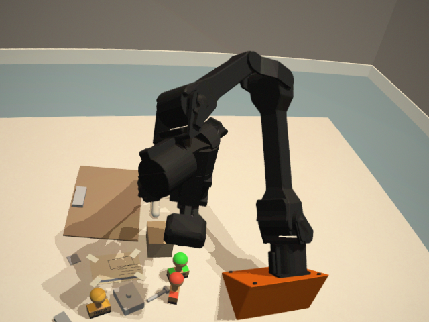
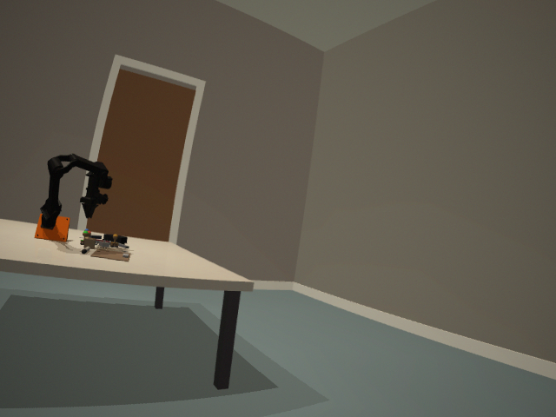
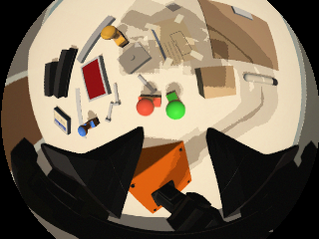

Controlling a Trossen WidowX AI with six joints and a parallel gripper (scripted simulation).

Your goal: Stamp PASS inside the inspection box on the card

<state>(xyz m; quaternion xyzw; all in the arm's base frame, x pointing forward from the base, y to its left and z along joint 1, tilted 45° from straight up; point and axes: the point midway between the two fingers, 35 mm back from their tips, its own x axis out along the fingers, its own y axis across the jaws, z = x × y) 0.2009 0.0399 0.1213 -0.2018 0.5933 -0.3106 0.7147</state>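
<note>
The green-knobbed stamp point(image 1: 179, 258) point(image 3: 175, 110) stands upright on the bench beside the red-knobbed stamp point(image 1: 176, 278) point(image 3: 145, 107). My gripper point(image 3: 175, 131) point(image 2: 89, 216) is open and empty, raised above the bench; the green knob shows beyond the fingertips in the wrist view. The card point(image 1: 98, 268) point(image 3: 164, 30) lies taped down, with the box outline point(image 1: 120, 257) on it; no print can be made out inside. An open red pad point(image 3: 95, 79) lies left in the wrist view. A grey block with a small knob point(image 1: 128, 294) point(image 3: 133, 58) sits beside the card. Stamp lettering on the green one is unreadable.
An orange-knobbed stamp point(image 1: 98, 295) point(image 3: 109, 33) stands near the grey block. A blue-knobbed stamp point(image 3: 83, 130) is at left. A brown block point(image 1: 155, 231) point(image 3: 216, 81), a brown board point(image 1: 104, 187) and a white cylinder point(image 3: 259, 79) lie beyond the green stamp.
</note>
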